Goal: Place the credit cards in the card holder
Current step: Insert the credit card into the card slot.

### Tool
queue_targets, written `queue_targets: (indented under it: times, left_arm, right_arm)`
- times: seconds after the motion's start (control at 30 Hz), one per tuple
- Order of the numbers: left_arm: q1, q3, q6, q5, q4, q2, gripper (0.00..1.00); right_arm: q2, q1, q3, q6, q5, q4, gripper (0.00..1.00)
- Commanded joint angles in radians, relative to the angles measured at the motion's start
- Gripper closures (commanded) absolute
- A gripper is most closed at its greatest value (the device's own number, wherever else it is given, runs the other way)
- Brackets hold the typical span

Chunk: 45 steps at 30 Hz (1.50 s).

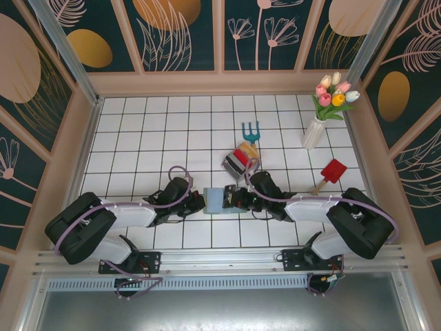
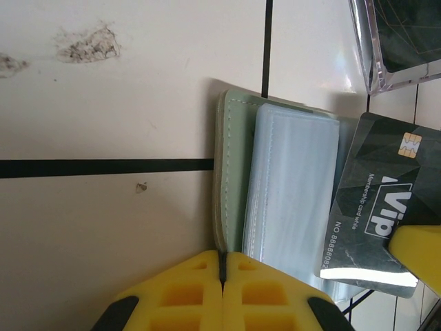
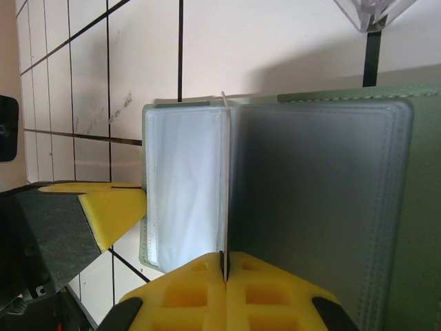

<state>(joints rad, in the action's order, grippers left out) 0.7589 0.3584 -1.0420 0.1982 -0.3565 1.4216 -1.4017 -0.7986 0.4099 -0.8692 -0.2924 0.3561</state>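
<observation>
Card holder point(image 1: 214, 201) lies open on the desk point(image 1: 138, 138), mid-width and close to the near edge, right between the two arms. The green cover is down and the clear sleeves point(image 2: 293, 186) face up. Left fingers point(image 2: 222, 279) are fully closed, pads pressed together at the holder's left edge, around its middle. The cover's stitched edge runs straight into the seam between them, but I can't tell if the cover is actually nipped or just touched. Right fingers point(image 3: 224, 283) are closed too, clamped on the black card point(image 2: 375, 200). In the left wrist view the card's printed face and chip show, with a yellow pad over its near corner. In the right wrist view the card is edge-on, a thin pale line standing over the sleeves roughly where two leaves meet. I can't tell whether its far edge has entered a sleeve. The other credit cards point(image 1: 243, 153) — red, yellow and whitish — stand upright in a clear rack point(image 1: 234, 165) just beyond the holder. A blue fork point(image 1: 251, 131) lies further back, and a red trowel point(image 1: 332, 172) lies toward the right edge. A vase of tulips point(image 1: 315, 131) stands near the far-right corner.
</observation>
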Motion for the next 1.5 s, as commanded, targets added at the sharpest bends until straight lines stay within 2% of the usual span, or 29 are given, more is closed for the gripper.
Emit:
queue_targets:
  times: [0.0,0.2,0.5,0.73,1.0,1.2,1.47]
  left_arm:
    - [0.000,-0.001,-0.009,0.009,-0.015,0.017,1.00]
    - [0.002,-0.004,-0.013,0.017,-0.024,0.024,1.00]
    - [0.002,-0.006,-0.009,0.009,-0.013,0.025,1.00]
    - [0.002,-0.013,-0.012,-0.005,0.001,0.006,1.00]
    - [0.002,-0.013,-0.015,-0.003,-0.004,0.008,1.00]
    - [0.001,-0.012,-0.016,-0.003,-0.008,0.010,1.00]
    - [0.001,-0.007,-0.012,0.003,-0.013,0.013,1.00]
  right_arm:
    - [-0.022,-0.009,-0.011,0.028,-0.025,0.021,1.00]
    - [-0.097,-0.043,0.013,0.021,-0.071,0.080,1.00]
    - [-0.108,-0.044,0.017,0.007,-0.109,0.083,1.00]
    - [-0.023,-0.017,0.007,-0.038,-0.010,-0.069,1.00]
    - [-0.007,-0.024,-0.023,-0.081,0.001,-0.065,1.00]
    - [-0.033,-0.024,-0.005,-0.086,-0.049,-0.058,1.00]
    - [-0.153,-0.001,0.016,-0.085,-0.175,0.071,1.00]
